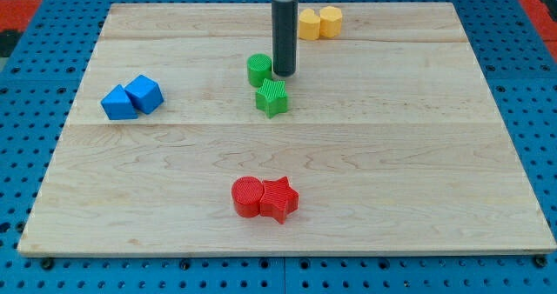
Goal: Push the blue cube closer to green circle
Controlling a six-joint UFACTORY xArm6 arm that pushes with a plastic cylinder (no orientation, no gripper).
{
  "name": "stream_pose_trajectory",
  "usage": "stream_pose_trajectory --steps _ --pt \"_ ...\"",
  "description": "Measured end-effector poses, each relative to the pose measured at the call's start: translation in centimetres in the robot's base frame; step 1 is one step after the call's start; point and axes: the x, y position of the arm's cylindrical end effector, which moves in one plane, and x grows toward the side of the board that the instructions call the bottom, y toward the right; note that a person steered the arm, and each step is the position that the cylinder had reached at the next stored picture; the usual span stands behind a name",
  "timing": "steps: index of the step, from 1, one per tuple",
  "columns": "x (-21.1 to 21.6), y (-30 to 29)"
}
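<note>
The blue cube point(144, 94) sits at the view's left on the wooden board point(392, 155), touching a blue triangular block point(117, 103) on its left. The green circle point(259, 70) stands near the board's upper middle, with a green star point(272, 96) touching it just below. My tip point(285, 72) is right beside the green circle, on its right, far from the blue cube.
Two yellow blocks point(318, 23) sit together at the view's top, behind the rod. A red circle point(249, 197) and a red star point(279, 199) touch each other near the view's bottom middle. A blue perforated table surrounds the board.
</note>
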Motion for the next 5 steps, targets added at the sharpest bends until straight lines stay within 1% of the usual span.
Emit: stream_pose_trajectory --steps 1,2,3,4,5 --pt "-1.9 -1.5" --pt "2.1 -5.8" --pt "3.9 -6.8" --pt "1.0 -8.0" --pt "0.2 -13.0"
